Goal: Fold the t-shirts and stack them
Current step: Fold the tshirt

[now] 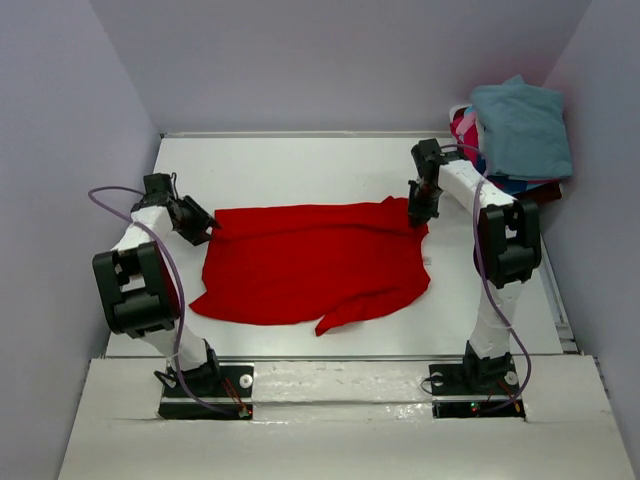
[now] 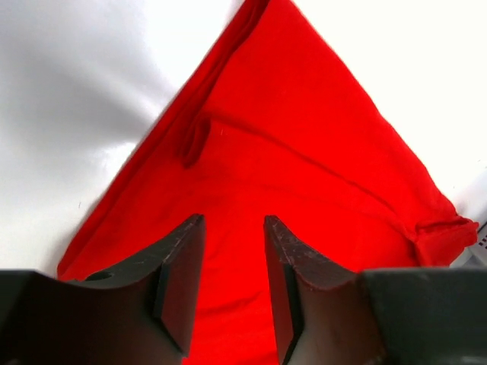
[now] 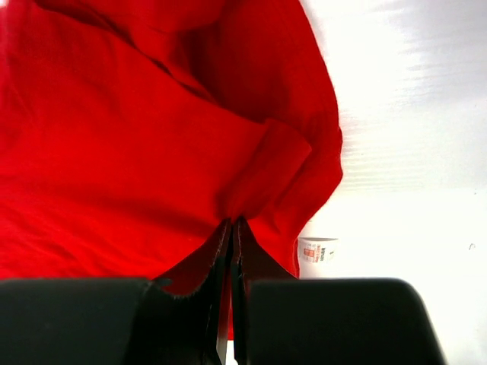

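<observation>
Partly hidden behind the right arm (image 1: 505,250), the pile of other shirts (image 1: 520,130) in the far right corner shows only a teal top layer and slivers of pink, blue and maroon. Whether the left fingers (image 1: 208,229) touch cloth is unclear. The red t-shirt (image 1: 315,265) lies spread mid-bench (image 1: 300,165), rumpled, with a white label (image 3: 316,249) beside its right edge. Over its far left corner the left fingers stand spread; the right fingers (image 3: 230,247) are pressed together, pinching its far right corner. Both arms reach forward, elbows bent.
</observation>
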